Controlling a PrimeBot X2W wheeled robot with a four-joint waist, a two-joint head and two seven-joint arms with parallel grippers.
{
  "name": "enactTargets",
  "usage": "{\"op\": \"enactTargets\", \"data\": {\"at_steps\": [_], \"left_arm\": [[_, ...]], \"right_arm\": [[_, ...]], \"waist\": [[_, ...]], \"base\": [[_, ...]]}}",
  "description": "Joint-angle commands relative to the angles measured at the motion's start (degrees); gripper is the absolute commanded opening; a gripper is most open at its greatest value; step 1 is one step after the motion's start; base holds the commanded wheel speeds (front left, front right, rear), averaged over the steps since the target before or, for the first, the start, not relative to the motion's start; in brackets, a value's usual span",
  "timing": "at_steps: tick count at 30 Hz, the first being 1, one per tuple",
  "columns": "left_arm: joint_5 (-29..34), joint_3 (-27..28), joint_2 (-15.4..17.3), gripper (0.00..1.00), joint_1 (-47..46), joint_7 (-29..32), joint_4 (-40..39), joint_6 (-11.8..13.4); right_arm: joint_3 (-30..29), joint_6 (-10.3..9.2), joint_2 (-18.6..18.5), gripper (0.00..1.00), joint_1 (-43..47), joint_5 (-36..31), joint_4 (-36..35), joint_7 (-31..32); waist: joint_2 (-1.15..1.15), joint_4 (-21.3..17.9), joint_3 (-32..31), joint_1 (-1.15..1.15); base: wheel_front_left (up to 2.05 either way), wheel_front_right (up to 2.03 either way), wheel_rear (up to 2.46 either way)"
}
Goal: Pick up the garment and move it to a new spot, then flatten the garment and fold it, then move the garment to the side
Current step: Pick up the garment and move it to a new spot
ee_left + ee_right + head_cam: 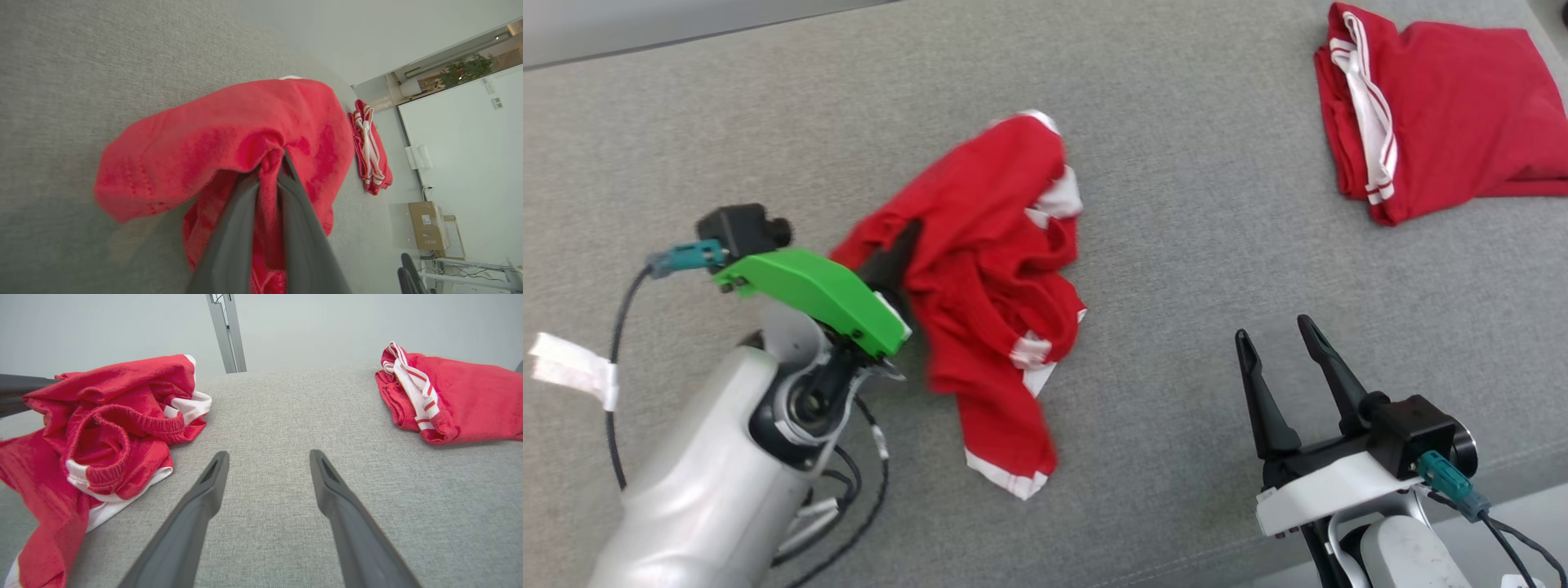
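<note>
1. On the grey fabric surface (1192, 212), left of centre, you have the garment (988, 278). It is red with white trim, bunched and rumpled, and an elastic band shows among the folds.
2. Your left gripper (892, 255) is clamped on a fold of red cloth at the garment's left side. In the left wrist view both dark fingers press together with fabric pinched between them.
3. The cloth humps up at the pinch and drapes away to the right and toward the near side. A white-edged hem is its nearest part.
4. In the right wrist view the garment's right-hand folds rest on the surface. The head view is blurred along the left edge, so you cannot tell how much of that side is clear of the surface.
5. Your right gripper (1274, 328) sits near right with its fingers spread wide and nothing between them. It points toward the far side over bare grey fabric, well apart from the garment.
6. A folded red garment (1445, 114) with red-and-white striped trim lies at the far right, well apart from both grippers.
7. A green bracket (809, 294) sits on the left wrist, and a white tape tag (572, 367) is on the cable at the left edge.
</note>
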Motion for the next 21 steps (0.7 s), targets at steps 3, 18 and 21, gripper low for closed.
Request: {"op": "enactTargets", "data": {"at_steps": [3,18,21], "left_arm": [[3.03,0.25,0.24,0.00,-3.83,-3.26,7.37,-1.19],[21.24,-7.31,-1.19,1.00,-8.38,-21.34,27.18,-6.92],[26.35,-5.30,-1.32,1.00,-6.02,-22.26,23.58,-5.54]], "right_arm": [[-0.25,-0.06,0.00,1.00,-0.76,0.70,-0.09,0.01],[-1.98,-0.06,-0.05,1.00,0.76,-0.05,0.70,0.01],[-3.03,-0.06,-0.06,1.00,1.74,-0.31,0.03,0.01]], "waist": [[-0.01,-1.98,1.32,0.00],[-0.01,1.22,-3.70,0.00],[-0.01,2.62,-5.29,0.00]], "base": [[0.00,0.00,0.00],[0.00,0.00,0.00],[0.00,0.00,0.00]]}}
